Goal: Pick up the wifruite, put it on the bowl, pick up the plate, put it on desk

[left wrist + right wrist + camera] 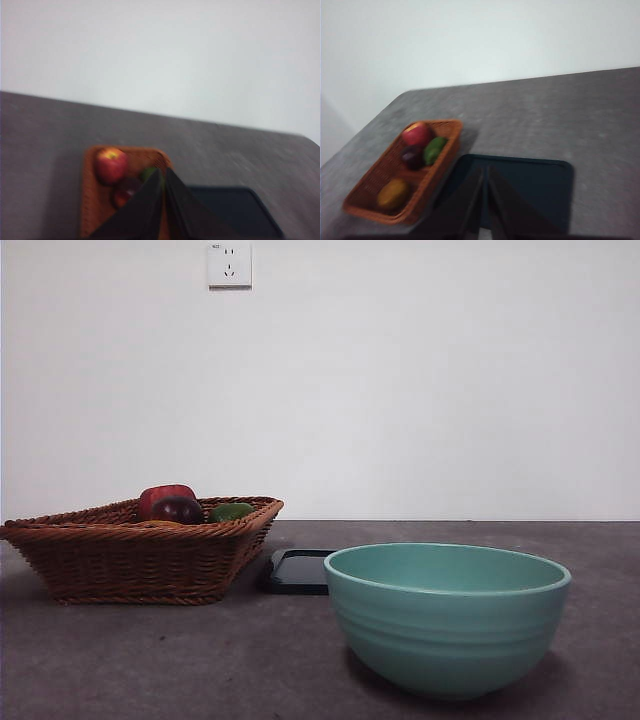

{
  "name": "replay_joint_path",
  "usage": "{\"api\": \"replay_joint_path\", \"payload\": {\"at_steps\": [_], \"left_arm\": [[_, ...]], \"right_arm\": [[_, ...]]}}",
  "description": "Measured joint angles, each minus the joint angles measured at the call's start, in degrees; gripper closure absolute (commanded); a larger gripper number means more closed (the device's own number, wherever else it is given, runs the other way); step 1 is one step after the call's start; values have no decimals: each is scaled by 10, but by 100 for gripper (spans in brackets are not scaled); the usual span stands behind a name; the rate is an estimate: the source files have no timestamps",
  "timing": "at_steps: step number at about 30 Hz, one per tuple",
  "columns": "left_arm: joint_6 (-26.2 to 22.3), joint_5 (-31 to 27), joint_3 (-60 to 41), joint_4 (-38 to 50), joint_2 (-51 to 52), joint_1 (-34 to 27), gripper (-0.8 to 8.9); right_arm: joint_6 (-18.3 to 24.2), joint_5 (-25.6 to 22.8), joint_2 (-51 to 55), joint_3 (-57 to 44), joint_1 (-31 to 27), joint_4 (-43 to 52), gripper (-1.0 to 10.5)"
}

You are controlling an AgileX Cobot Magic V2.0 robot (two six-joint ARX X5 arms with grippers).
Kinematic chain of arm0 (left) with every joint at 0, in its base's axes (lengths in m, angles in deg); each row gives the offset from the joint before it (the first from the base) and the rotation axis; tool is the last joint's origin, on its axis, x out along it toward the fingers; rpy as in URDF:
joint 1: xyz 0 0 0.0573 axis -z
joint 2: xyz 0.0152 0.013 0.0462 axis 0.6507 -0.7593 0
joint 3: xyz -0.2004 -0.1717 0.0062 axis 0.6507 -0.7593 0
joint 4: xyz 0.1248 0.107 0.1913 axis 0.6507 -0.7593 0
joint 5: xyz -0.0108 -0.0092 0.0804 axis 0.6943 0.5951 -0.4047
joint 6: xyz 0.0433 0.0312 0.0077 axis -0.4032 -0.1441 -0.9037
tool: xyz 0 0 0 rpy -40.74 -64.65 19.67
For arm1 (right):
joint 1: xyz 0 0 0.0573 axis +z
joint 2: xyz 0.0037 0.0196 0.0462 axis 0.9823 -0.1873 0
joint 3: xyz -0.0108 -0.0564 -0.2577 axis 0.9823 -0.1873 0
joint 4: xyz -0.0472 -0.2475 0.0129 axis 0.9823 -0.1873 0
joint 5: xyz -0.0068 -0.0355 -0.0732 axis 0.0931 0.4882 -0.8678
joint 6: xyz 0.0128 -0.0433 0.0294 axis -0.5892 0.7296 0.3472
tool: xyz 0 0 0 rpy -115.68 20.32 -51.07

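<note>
The small rounded orange-brown wifruite [393, 194] lies at one end of the brown woven wicker basket [140, 560], apart from the red apple [417, 134], dark purple fruit [412, 156] and green fruit [434, 149]. The basket stands at the left on the dark grey-brown matte desk [150, 670]. The large teal-green ceramic bowl [447, 618] stands near, at the right. The flat dark rectangular plate [297, 571] lies between them, further back. The left gripper [164, 176] and right gripper [485, 172] hang above the desk, jaws together, gripping nothing

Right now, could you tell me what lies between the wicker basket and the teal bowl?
A dark flat tray lies on the desk between the basket and the bowl, seen in the front view.
</note>
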Motion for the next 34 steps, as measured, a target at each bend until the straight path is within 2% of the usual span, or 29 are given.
{"api": "replay_joint_path", "payload": {"at_steps": [5, 9, 14, 23, 31, 34], "left_arm": [[-28, 73, 53, -48, -56, 0, 804], [-42, 100, 83, -59, -81, 7, 804], [-47, 162, 105, -64, -96, 23, 804], [-51, 174, 105, -85, -96, 53, 804], [-51, 176, 105, -106, -90, 65, 798], [-47, 176, 105, -118, -86, 65, 695]], "right_arm": [[31, 0, -39, 54, 61, -34, 940], [48, 1, -52, 85, 102, -59, 940], [59, 1, -51, 106, 119, -102, 940], [96, 0, -24, 148, 119, -249, 939], [106, -3, -8, 152, 119, -265, 939], [106, -3, -7, 152, 119, -265, 938]]}}
